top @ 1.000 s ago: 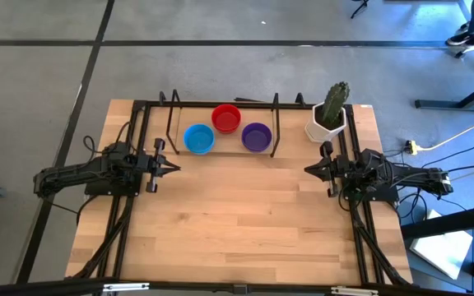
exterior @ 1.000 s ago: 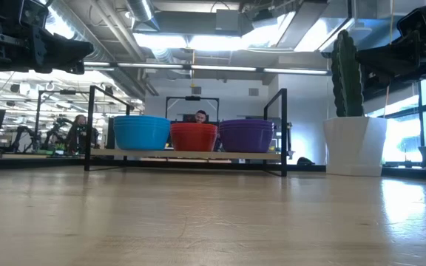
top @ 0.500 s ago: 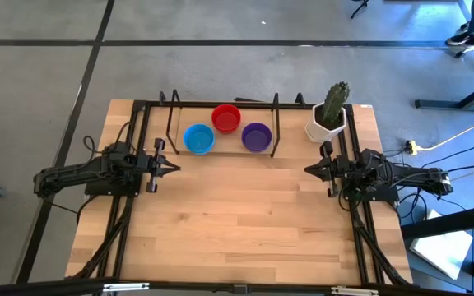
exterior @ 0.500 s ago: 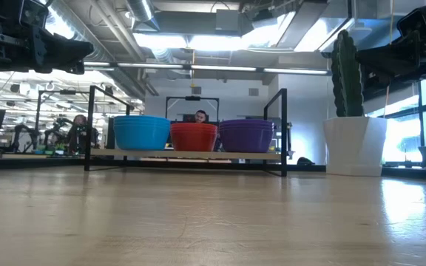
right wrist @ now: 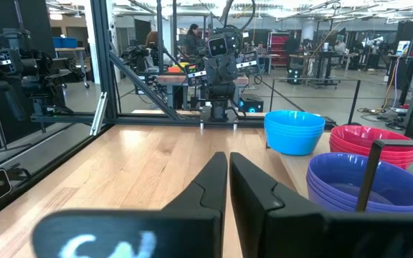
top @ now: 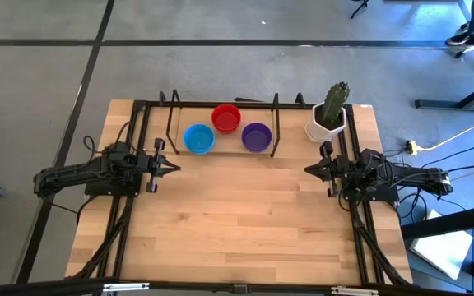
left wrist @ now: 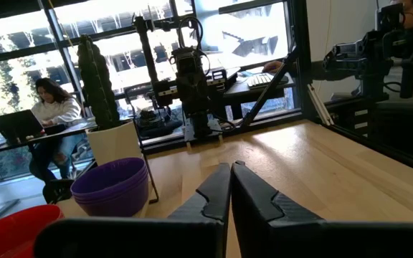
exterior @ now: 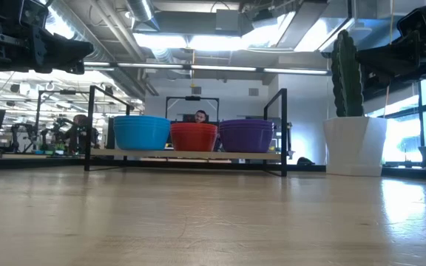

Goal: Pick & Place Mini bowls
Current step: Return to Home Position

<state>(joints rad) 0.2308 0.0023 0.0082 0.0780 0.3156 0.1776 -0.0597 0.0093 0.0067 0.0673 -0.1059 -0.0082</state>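
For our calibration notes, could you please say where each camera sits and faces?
High: above the table, looking straight down; the left gripper and right gripper at its sides.
Low: at tabletop height, looking level toward the shelf; arm parts in upper corners.
Left wrist: behind the left gripper, facing the right one; own shut fingers show.
Right wrist: mirrored, facing the left gripper; own shut fingers.
Shared: both wrist views show the purple bowls.

Blue bowls [top: 198,139], red bowls [top: 226,118], purple bowls [top: 256,136], white pot [top: 319,130] w/ green cactus [top: 334,103]
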